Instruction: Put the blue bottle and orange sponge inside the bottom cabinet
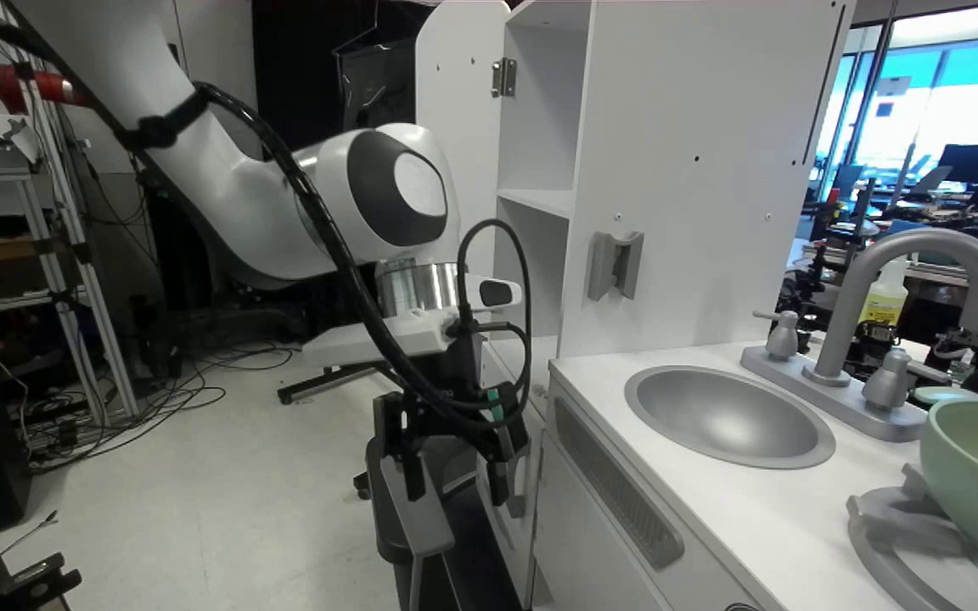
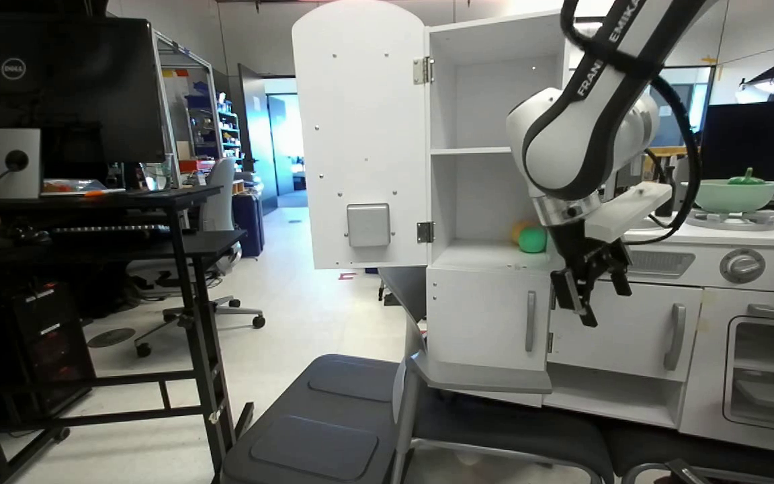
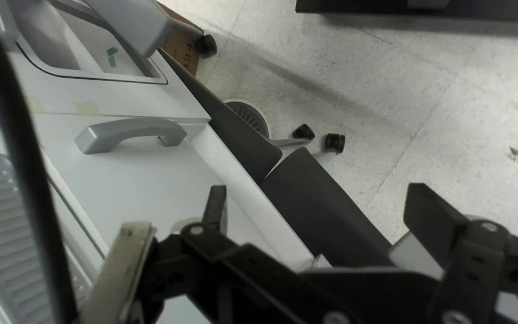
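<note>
The bottom cabinet [image 2: 619, 329] is white with a flat door and a grey handle. Its door stands shut under the sink counter, above an open low shelf. It also shows in an exterior view [image 1: 587, 530] and in the wrist view [image 3: 151, 184]. Another low white door [image 2: 478, 316], shut, is beside it under the tall cabinet. My gripper [image 2: 605, 302] hangs in front of these doors, pointing down. It is open with nothing between its fingers, as the wrist view [image 3: 322, 211] and an exterior view [image 1: 457, 484] show. The blue bottle and the orange sponge are not in view.
The tall upper cabinet has its door [image 2: 367, 134] swung open. A green ball [image 2: 532, 239] and an orange rounded thing [image 2: 520, 230] lie inside. A grey armrest [image 2: 481, 376] and black seat [image 2: 508, 430] stand before the doors. The sink [image 1: 731, 416] and green bowl [image 1: 973, 467] are on the counter.
</note>
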